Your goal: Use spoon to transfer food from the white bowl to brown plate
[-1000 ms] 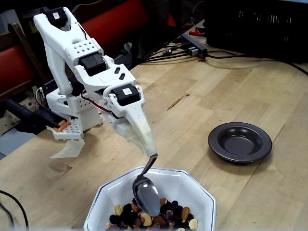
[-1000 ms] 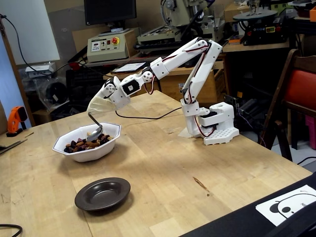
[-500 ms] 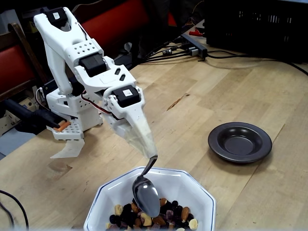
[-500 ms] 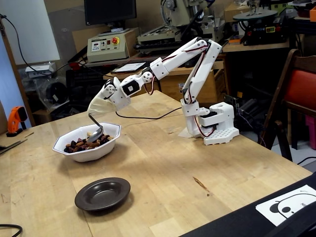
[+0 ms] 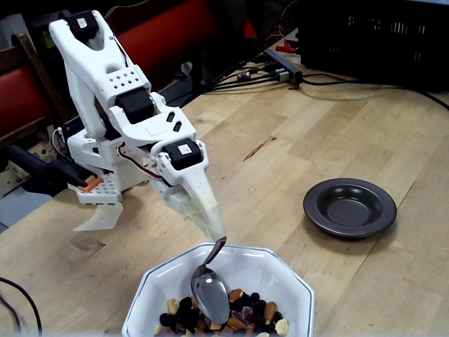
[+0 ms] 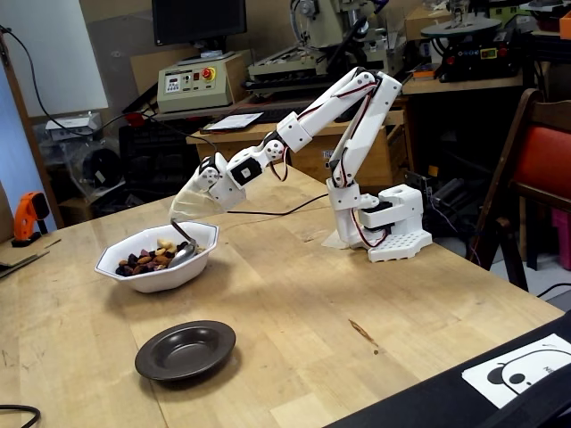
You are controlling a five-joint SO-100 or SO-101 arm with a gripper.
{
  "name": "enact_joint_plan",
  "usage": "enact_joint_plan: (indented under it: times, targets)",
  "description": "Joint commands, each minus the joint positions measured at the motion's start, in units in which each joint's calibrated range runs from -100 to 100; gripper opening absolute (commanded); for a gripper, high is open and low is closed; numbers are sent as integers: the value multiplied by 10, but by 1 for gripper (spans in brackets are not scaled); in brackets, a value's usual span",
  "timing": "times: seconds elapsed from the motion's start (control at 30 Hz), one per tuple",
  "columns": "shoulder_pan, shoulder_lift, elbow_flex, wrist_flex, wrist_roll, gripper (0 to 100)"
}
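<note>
My gripper [image 5: 210, 228] clenches the spoon [image 5: 210, 293], its tip in the food [image 5: 235, 316] (bowl's [image 5: 280, 270] near side); I dig under, then level it.

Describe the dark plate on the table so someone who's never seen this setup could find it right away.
Start at the light wooden table with the white robot arm. In this fixed view, right of the large white octagonal bowl of trail mix, the small round dark brown plate sits alone. Unlike the bowl, it is glossy, shallow, nearly black, and empty.
</note>
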Motion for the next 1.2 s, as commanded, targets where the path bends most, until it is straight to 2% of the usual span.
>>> enact_joint_plan:
  times: [0.0,1.17]
  targets:
    - [4,-11,-9,-5,-1,2]
    - [-2,42,-3,-5,2,2]
